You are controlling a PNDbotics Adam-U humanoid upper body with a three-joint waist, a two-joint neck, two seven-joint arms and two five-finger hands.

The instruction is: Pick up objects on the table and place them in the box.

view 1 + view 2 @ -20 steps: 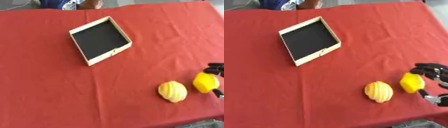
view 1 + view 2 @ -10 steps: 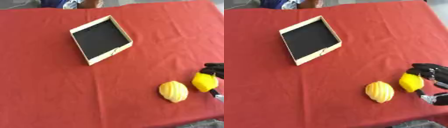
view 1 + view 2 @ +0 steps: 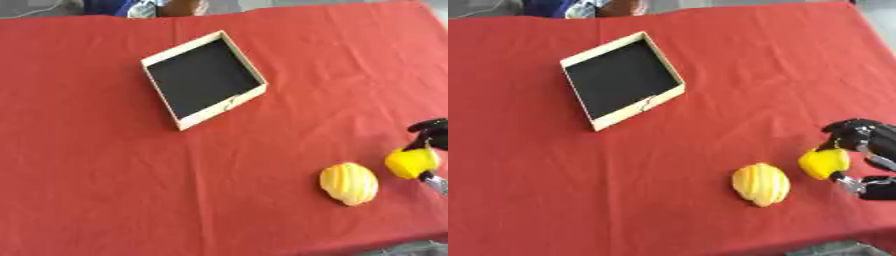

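A small bright yellow object (image 3: 822, 163) sits at the right edge of the red table, with my right hand (image 3: 866, 145) curled round it, fingers above and thumb below. Just to its left lies a ribbed yellow-orange object (image 3: 760, 183), free on the cloth. The box (image 3: 204, 79), pale-walled with a black floor and nothing in it, stands askew at the upper middle, well away from the hand. My left hand shows in neither view.
A red cloth (image 3: 87, 175) covers the whole table, whose front edge runs close below the two yellow objects. Blue and white items (image 3: 131, 7) lie beyond the far edge.
My right hand has closed further on the small yellow object. The ribbed object and the box stayed put.
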